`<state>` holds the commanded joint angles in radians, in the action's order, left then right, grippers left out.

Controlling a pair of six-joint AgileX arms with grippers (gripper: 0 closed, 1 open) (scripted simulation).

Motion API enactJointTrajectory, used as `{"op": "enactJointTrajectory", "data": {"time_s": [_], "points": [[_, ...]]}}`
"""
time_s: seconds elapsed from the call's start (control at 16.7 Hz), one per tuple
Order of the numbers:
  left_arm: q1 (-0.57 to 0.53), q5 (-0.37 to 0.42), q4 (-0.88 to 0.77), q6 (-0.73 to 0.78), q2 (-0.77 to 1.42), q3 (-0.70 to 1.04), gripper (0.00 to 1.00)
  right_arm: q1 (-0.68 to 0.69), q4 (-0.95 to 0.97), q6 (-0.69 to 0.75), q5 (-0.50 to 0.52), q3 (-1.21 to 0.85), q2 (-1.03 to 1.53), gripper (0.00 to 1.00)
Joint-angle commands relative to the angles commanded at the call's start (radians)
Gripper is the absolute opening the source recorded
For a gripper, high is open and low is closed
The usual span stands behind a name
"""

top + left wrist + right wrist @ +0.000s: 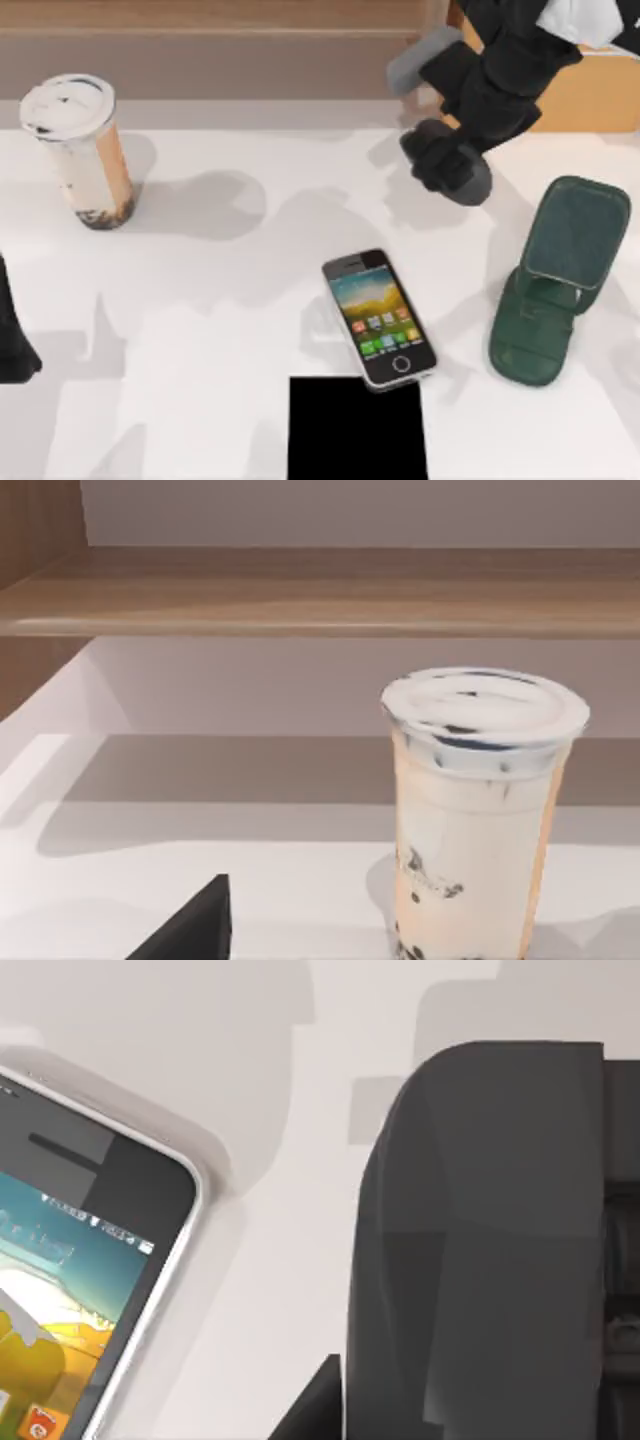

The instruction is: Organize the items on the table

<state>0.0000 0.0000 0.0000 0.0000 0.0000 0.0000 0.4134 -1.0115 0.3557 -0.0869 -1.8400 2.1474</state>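
Observation:
The smartphone (380,318) lies face up mid-table, its top corner close in the right wrist view (90,1280). My right gripper (450,160) hangs above the table behind the phone, shut on the dark grey mouse (465,182), which looms large in the right wrist view (480,1240). The white-lidded drink cup (78,150) stands upright at the back left, and the left wrist view faces it (480,820). My left arm (12,340) is parked at the table's left edge.
A black square pad (357,428) lies at the front edge, just in front of the phone. A dark green phone stand (560,280) sits at the right. The tan wooden cabinet (200,40) runs along the back. White table (200,330) spreads open on the left.

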Motion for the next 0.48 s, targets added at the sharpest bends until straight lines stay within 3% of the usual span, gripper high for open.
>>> {"op": "enactJointTrajectory", "data": {"time_s": [0.3, 0.48], "points": [[0.0, 0.0, 0.0, 0.0, 0.0, 0.0, 1.0, 0.241, 0.062, -0.639, 0.017, 0.175, -0.061, 0.0], [0.0, 0.0, 0.0, 0.0, 0.0, 0.0, 1.0, 0.367, 0.077, -0.95, 0.039, 0.289, -0.098, 0.0]]}}
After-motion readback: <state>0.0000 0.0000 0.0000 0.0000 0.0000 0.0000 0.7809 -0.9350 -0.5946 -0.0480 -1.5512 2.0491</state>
